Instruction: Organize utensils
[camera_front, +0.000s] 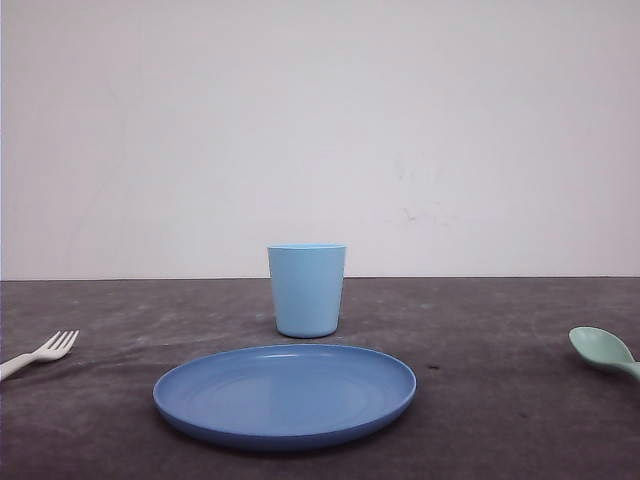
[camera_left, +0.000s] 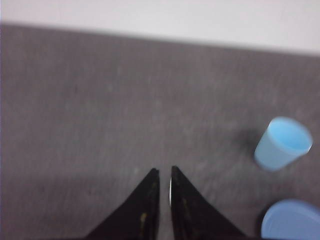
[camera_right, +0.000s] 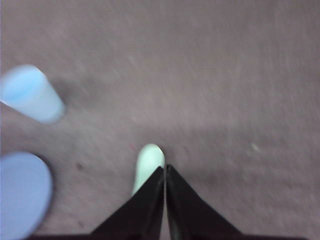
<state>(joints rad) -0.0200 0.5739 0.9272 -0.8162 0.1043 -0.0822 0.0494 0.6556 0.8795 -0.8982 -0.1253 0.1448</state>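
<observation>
The white fork (camera_front: 40, 352) lies at the table's far left edge, tines toward the middle, its handle cut off by the frame. At the far right edge is the mint-green spoon (camera_front: 603, 350), bowl toward the centre. In the right wrist view the spoon (camera_right: 149, 164) shows its bowl just past the tips of my right gripper (camera_right: 165, 169). Its handle runs under one finger, not between the jaws, which are shut. My left gripper (camera_left: 164, 172) hangs over bare table, shut to a narrow slit. A thin white sliver shows in that slit, and I cannot tell what it is.
A light blue cup (camera_front: 306, 290) stands upright at the table's centre, with a round blue plate (camera_front: 285, 393) in front of it. Both also appear in the wrist views: cup (camera_left: 282, 142), plate (camera_left: 292, 220), cup (camera_right: 30, 94), plate (camera_right: 22, 192). A white wall backs the dark table.
</observation>
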